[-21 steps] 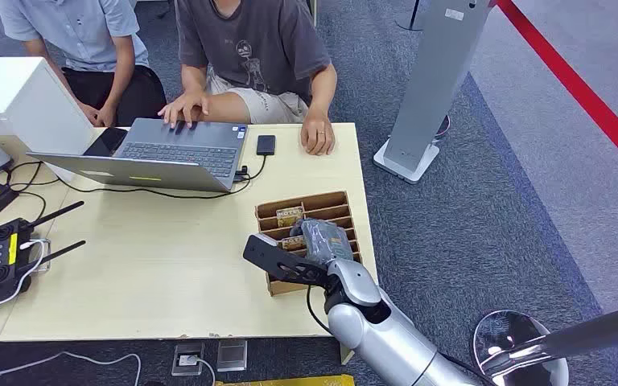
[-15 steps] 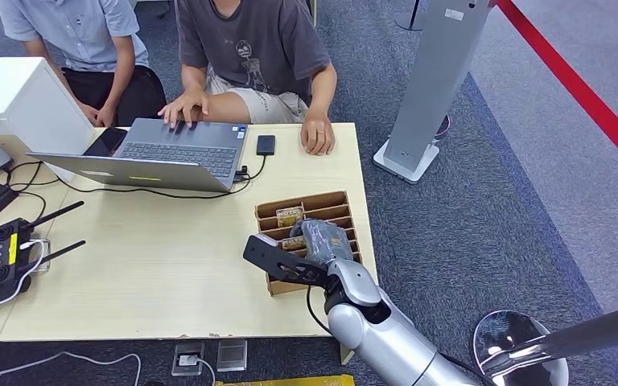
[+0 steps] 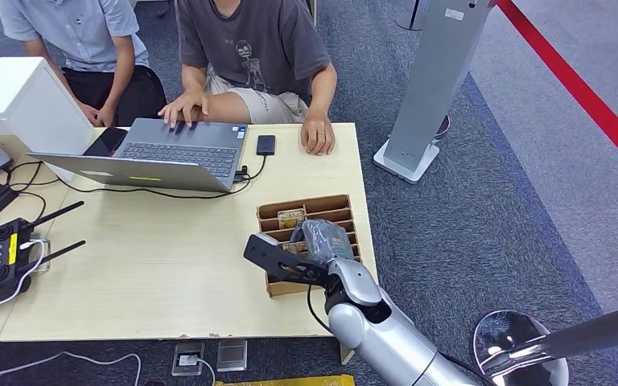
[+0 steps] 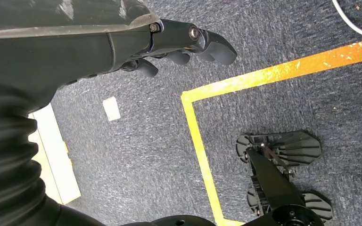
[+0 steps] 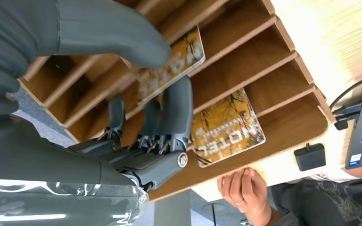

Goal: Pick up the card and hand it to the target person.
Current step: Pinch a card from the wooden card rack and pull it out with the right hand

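Card (image 5: 169,70): in wooden slotted rack (image 5: 283,70), pinched between right hand (image 5: 136,94) thumb and fingers (image 5: 178,110). Left hand (image 4: 169,44): fingers loosely curled, holding nothing.

Card (image 5: 172,66) orange-yellow, autumn-tree print, pale lettering; second card (image 5: 226,128) same print, white "HOTEL" text; slotted rack (image 3: 339,203) brown wood; table (image 3: 169,265) pale beige; right hand (image 5: 136,94) dark grey, arm silver; left hand (image 4: 169,42) dark grey to black; carpet (image 4: 136,155) blue-grey speckled with a yellow tape line (image 4: 202,155); laptop (image 3: 173,153) silver-grey; barrier strip (image 3: 587,104) red; person's T-shirt (image 3: 249,44) dark grey with a pale graphic.
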{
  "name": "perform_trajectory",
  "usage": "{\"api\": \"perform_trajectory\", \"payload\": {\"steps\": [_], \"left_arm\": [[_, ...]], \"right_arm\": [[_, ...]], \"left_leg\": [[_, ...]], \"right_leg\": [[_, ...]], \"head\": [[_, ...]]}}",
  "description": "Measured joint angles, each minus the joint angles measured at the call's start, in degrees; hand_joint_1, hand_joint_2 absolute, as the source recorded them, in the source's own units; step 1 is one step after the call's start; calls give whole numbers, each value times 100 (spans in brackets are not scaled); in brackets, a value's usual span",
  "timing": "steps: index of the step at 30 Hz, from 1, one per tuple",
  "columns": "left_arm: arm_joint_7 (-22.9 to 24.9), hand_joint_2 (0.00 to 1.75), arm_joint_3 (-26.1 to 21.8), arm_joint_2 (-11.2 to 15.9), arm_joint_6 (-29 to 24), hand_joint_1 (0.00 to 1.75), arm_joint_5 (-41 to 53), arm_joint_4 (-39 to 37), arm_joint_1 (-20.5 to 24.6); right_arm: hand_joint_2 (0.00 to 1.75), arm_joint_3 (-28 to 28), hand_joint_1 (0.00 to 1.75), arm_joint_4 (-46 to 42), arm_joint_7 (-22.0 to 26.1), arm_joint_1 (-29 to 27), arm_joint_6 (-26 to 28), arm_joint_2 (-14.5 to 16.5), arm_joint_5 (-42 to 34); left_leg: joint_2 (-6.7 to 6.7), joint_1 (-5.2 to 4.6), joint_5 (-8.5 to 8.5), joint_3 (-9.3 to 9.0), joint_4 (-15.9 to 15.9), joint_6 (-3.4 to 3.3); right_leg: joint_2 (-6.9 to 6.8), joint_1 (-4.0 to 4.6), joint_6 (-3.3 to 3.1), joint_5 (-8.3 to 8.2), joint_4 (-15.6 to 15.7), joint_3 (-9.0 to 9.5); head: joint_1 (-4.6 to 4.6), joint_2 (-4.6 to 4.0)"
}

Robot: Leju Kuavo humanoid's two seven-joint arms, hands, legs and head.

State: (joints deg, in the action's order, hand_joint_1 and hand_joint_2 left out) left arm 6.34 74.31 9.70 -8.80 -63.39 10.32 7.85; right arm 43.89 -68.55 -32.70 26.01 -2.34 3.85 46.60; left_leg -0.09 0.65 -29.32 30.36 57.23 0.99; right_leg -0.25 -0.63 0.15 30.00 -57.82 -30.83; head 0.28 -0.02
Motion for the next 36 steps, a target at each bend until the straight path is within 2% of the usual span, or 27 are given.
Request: {"api": "perform_trajectory", "payload": {"steps": [11, 30, 36], "left_arm": [[-1, 175, 0, 0, 0, 0, 7, 0, 2], [-44, 175, 0, 2, -44, 0, -69, 0, -1], [-46, 175, 0, 2, -50, 0, -109, 0, -15]], "right_arm": [[175, -22, 146, 24, 43, -4, 13, 0, -7], [175, -33, 147, 25, 151, -4, 149, -1, 52], [175, -60, 147, -304, 233, -30, 234, -47, 16]], "left_leg": [[0, 0, 0, 0, 0, 0], [0, 0, 0, 0, 0, 0], [0, 0, 0, 0, 0, 0]], "right_leg": [[0, 0, 0, 0, 0, 0], [0, 0, 0, 0, 0, 0], [0, 0, 0, 0, 0, -1]], "head": [[0, 0], [0, 0], [-1, 0]]}}
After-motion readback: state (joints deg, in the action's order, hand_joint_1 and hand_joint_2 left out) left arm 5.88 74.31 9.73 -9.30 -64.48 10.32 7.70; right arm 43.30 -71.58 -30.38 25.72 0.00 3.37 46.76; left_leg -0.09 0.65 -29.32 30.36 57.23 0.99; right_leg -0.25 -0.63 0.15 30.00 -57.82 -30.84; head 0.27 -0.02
